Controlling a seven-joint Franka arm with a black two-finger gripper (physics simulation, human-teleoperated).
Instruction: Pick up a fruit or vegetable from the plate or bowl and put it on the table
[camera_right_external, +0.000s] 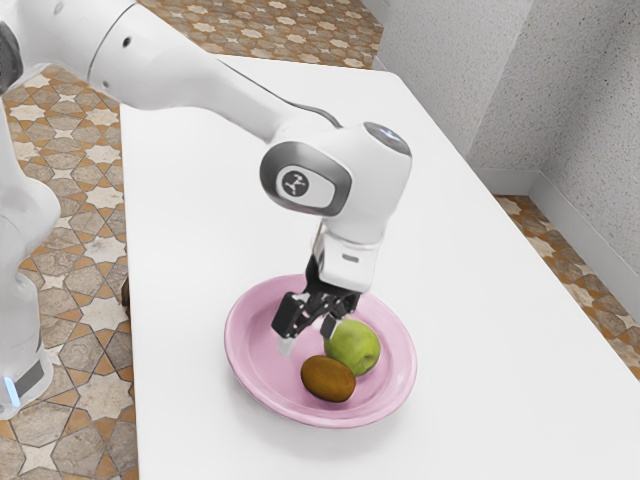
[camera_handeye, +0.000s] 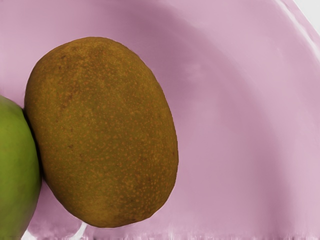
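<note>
Your tool (camera_right_external: 307, 335) is over the pink plate (camera_right_external: 234, 364), its fingers spread apart with nothing gripped. The brown kiwi (camera_right_external: 328, 379), the likely pick, lies in the plate right against the green fruit (camera_right_external: 352, 347), and that contact is your main worry: come down without a clear gap and a finger could land on the green fruit, or wedge in and roll both away. The kiwi looks smooth and rounded, so if you close off its middle or too high, expect it to squirt out toward the plate's raised rim. Go too low and your fingertips may press on the plate and tip or drag it. Later, lift too little and the kiwi could catch the rim; let go too high over the white bench (camera_right_external: 190, 200) and it may roll.
</note>
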